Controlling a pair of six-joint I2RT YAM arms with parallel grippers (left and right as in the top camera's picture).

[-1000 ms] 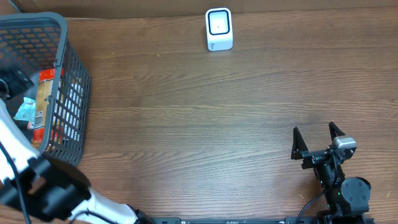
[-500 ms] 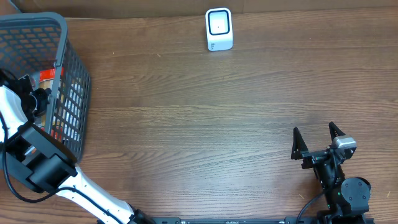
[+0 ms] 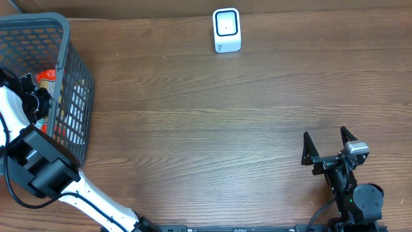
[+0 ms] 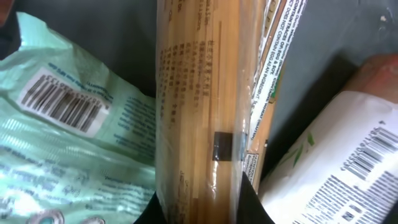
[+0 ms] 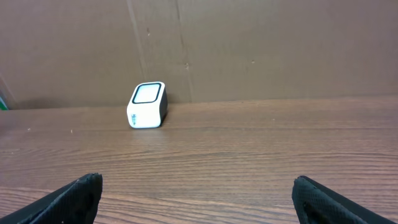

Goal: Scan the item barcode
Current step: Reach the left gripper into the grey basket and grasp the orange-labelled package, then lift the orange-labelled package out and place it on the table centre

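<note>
We are looking down into the wire basket (image 3: pixel 77 96), where the left gripper (image 3: pixel 32 100) is reaching in among the goods. In the left wrist view its fingers (image 4: pixel 252 208) are pressing together on a long clear pasta packet (image 4: pixel 199 93), which is running lengthwise up between them and filling the middle of the view. Inside the basket, a green pouch (image 4: pixel 62 143) is lying just beside the packet on one side, showing a barcode, and a white-labelled pack (image 4: pixel 336 174) is lying against it on the other, also showing a barcode. The basket is standing on a brown wood-grain table (image 3: pixel 212 129), at its left end as the overhead view shows it. The white scanner (image 3: pixel 226 30) is sitting well apart from the basket, further right along the table's far edge, in front of a brown cardboard wall (image 5: pixel 249 43). The right gripper (image 3: pixel 328 147) is waiting far from the basket, near the opposite front corner, its jaws spread wide and holding nothing
</note>
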